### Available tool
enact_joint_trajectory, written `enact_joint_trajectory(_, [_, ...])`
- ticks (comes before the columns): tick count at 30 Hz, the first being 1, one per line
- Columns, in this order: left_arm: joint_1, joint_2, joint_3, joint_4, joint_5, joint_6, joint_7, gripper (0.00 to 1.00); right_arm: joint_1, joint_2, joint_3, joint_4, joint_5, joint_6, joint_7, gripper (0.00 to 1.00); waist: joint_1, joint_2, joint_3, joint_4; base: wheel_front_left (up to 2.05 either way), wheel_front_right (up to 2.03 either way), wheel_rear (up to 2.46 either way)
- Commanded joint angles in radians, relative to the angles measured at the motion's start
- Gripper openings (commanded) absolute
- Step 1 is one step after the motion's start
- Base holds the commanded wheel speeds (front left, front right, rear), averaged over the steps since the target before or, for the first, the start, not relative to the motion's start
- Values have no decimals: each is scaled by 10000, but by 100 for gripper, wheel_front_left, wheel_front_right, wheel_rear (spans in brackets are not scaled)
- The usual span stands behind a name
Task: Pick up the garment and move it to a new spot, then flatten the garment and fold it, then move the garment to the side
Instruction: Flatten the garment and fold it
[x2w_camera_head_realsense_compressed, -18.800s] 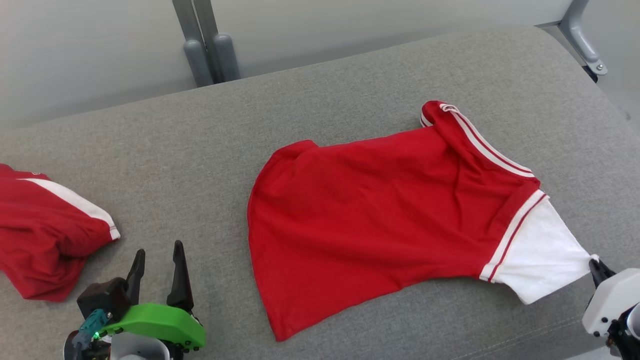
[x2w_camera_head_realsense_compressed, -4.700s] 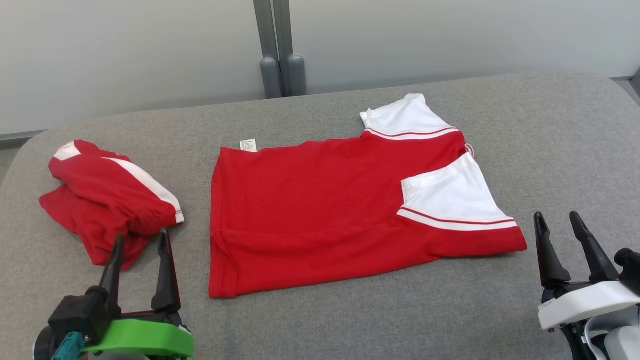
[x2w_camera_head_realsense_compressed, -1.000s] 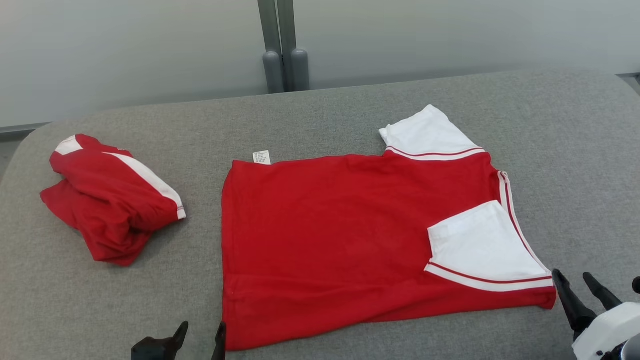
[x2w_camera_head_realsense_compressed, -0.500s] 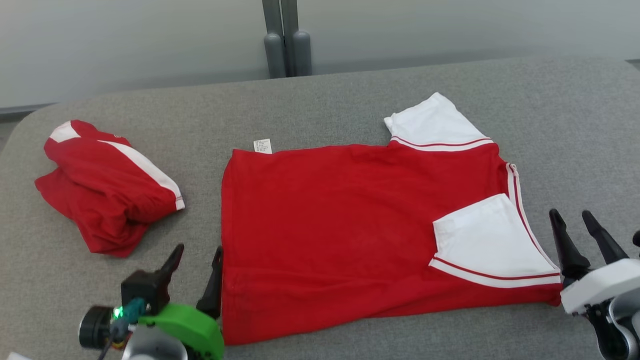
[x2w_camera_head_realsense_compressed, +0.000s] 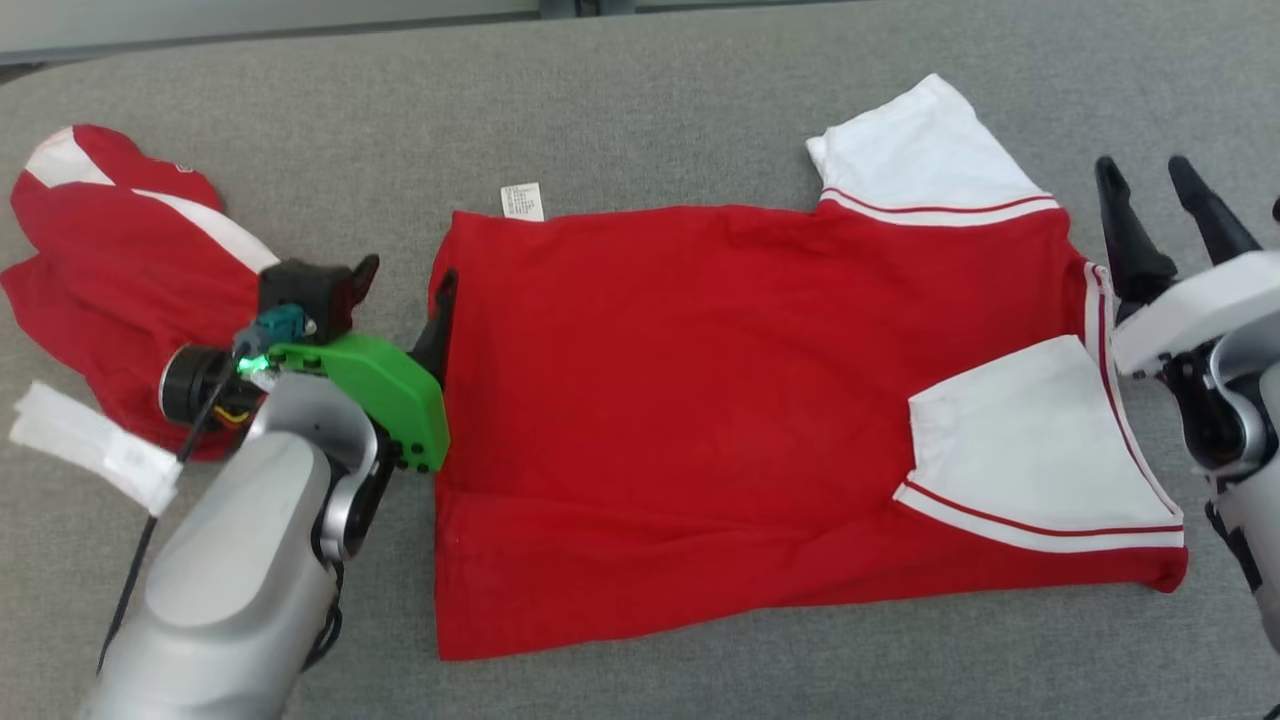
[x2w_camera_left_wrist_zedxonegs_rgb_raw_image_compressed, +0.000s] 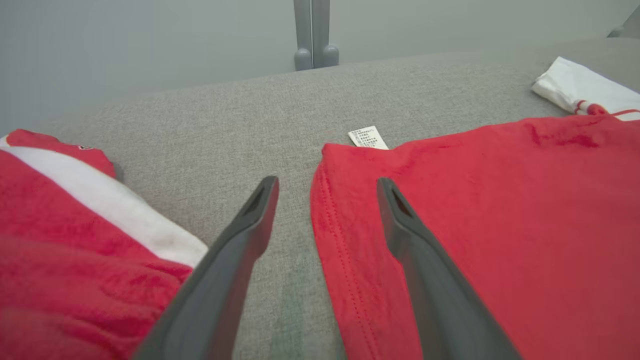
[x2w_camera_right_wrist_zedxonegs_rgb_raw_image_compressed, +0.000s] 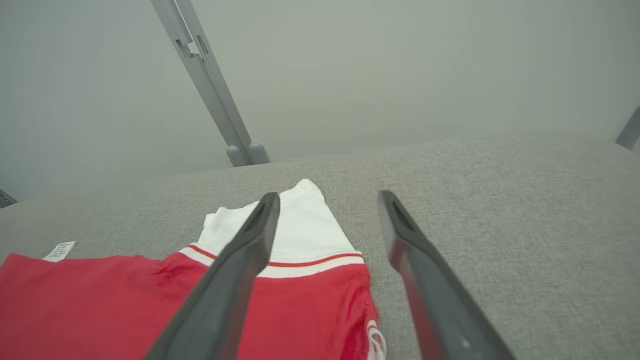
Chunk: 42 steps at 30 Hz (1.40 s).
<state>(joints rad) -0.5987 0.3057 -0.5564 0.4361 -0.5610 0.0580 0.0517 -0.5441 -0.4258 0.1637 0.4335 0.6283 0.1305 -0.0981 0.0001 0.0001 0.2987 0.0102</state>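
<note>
The red T-shirt with white sleeves (x2w_camera_head_realsense_compressed: 700, 400) lies spread flat in the middle of the grey padded surface (x2w_camera_head_realsense_compressed: 640, 110). The left gripper (x2w_camera_head_realsense_compressed: 410, 270) stands wide open astride the shirt's left hem. The right gripper (x2w_camera_head_realsense_compressed: 1142, 170), equally wide and empty, sits just beside the shirt's right edge, and a crumpled red garment (x2w_camera_head_realsense_compressed: 100, 270) lies off to the left.

Two red garments, one shirt (x2w_camera_head_realsense_compressed: 700, 400) laid flat, one bundle (x2w_camera_head_realsense_compressed: 100, 260) at left, one tag (x2w_camera_head_realsense_compressed: 522, 200), two grippers, left gripper (x2w_camera_head_realsense_compressed: 410, 270), right gripper (x2w_camera_head_realsense_compressed: 1142, 165)

Garment (x2w_camera_head_realsense_compressed: 700, 400), crumpled shirt (x2w_camera_head_realsense_compressed: 90, 280) on grey cushion (x2w_camera_head_realsense_compressed: 640, 100)
</note>
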Motion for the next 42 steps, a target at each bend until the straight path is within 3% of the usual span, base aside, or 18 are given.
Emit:
enact_joint_trajectory(1, [-496, -117, -25, 314, -49, -173, 83, 100, -487, -97, 170, 216, 142, 5, 121, 100, -1, -1, 783, 159, 0, 0, 0])
enact_joint_trajectory(5, [-1492, -394, -152, 1203, -113, -656, 298, 100, -1721, -245, 765, 905, 385, 5, 445, 100, -1, -1, 1359, 235, 0, 0, 0])
enact_joint_trajectory(12, [-2739, -802, -367, 2192, 63, -991, 286, 100, -3583, -435, 1967, 2008, 647, 5, 963, 100, -1, -1, 2145, 412, 0, 0, 0])
enact_joint_trajectory(26, [-3333, -1170, -748, 1916, 155, -1027, 488, 100, -5922, -760, 3603, 4108, 1465, 5, 1902, 100, -1, -1, 2983, 1053, 0, 0, 0])
enact_joint_trajectory(36, [-3069, -1062, -739, 1552, -111, -793, 984, 100, -6404, -834, 4694, 4554, 2014, 5, 1960, 100, -1, -1, 2929, 1130, 0, 0, 0])
enact_joint_trajectory(37, [-3045, -1046, -740, 1515, -119, -790, 1014, 90, -6455, -853, 4772, 4558, 2033, 5, 1903, 94, -1, -1, 2928, 1131, 0, 0, 0])
enact_joint_trajectory(38, [-3029, -1027, -743, 1471, -146, -799, 1048, 58, -6504, -874, 4858, 4589, 2088, 5, 1816, 63, -1, -1, 2922, 1130, 0, 0, 0])
enact_joint_trajectory(40, [-3001, -1033, -722, 1397, -236, -811, 1076, 0, -6614, -888, 4955, 4668, 2178, 5, 1616, 29, -1, -1, 2895, 1122, 0, 0, 0])
enact_joint_trajectory(41, [-2989, -1028, -716, 1376, -255, -820, 1095, 0, -6663, -873, 4991, 4709, 2235, 5, 1537, 0, -1, -1, 2874, 1114, 0, 0, 0])
enact_joint_trajectory(42, [-2979, -1011, -703, 1367, -298, -836, 1100, 0, -6692, -834, 5072, 4754, 2282, 5, 1449, 0, -1, -1, 2825, 1094, 0, 0, 0])
